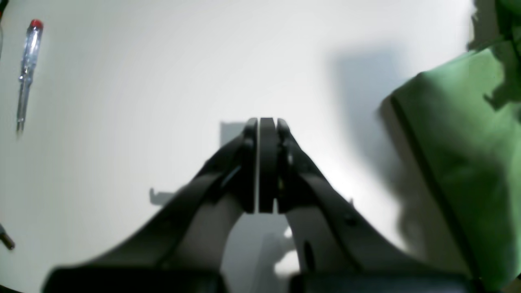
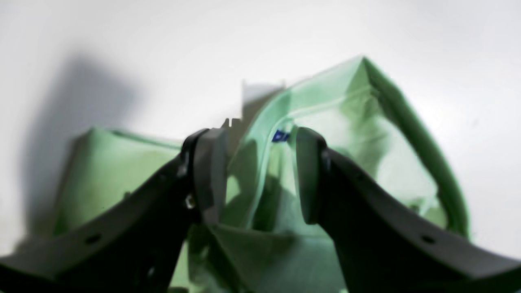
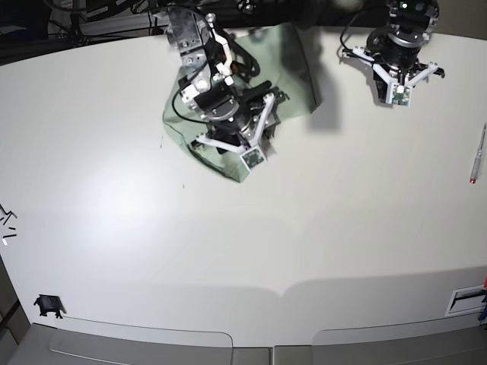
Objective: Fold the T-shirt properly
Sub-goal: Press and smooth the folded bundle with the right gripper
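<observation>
The T-shirt (image 3: 295,72) is a pale green cloth bunched at the far middle of the white table (image 3: 228,251). My right gripper (image 3: 249,156) hangs over its near edge. In the right wrist view the gripper (image 2: 258,171) stands open, with a raised fold of the T-shirt (image 2: 350,118) and its small blue label (image 2: 280,136) in the gap between the fingers. My left gripper (image 3: 397,90) is off to the right, away from the cloth. In its wrist view it (image 1: 266,122) is shut and empty above bare table, and a folded edge of the T-shirt (image 1: 460,146) lies at the right.
A clear-handled screwdriver with a red cap (image 3: 477,156) lies near the table's right edge, also seen as the screwdriver (image 1: 27,69) in the left wrist view. Small dark bits (image 3: 7,220) and a black clip (image 3: 48,306) sit at the left edge.
</observation>
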You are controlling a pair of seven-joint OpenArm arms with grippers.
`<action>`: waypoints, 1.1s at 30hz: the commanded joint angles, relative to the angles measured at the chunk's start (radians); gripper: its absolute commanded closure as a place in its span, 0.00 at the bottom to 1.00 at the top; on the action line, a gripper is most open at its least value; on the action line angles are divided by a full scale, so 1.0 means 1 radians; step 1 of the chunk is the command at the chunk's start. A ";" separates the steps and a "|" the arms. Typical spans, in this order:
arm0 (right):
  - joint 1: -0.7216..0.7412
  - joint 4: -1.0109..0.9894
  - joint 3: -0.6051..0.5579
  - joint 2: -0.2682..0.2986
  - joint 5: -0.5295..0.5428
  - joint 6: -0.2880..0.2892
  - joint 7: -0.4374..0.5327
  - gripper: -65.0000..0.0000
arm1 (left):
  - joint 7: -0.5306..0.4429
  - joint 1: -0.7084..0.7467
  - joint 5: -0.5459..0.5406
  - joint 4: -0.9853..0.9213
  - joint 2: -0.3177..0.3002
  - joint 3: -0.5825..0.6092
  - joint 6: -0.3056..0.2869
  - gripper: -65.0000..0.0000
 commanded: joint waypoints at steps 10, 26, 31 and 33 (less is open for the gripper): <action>-0.003 0.015 -0.003 -0.005 0.069 0.041 0.027 0.60 | -0.023 0.005 0.000 0.021 -0.004 -0.001 0.003 1.00; -0.029 0.015 -0.003 0.006 0.150 0.100 -0.015 0.50 | -0.023 0.005 -0.001 0.021 -0.004 -0.001 0.003 1.00; -0.041 0.015 -0.002 0.023 0.149 0.100 -0.015 0.52 | -0.025 0.005 -0.001 0.021 -0.004 -0.001 0.003 1.00; -0.041 0.015 -0.002 0.022 0.150 0.100 -0.015 0.73 | -0.026 0.005 -0.001 0.021 -0.004 -0.001 0.003 1.00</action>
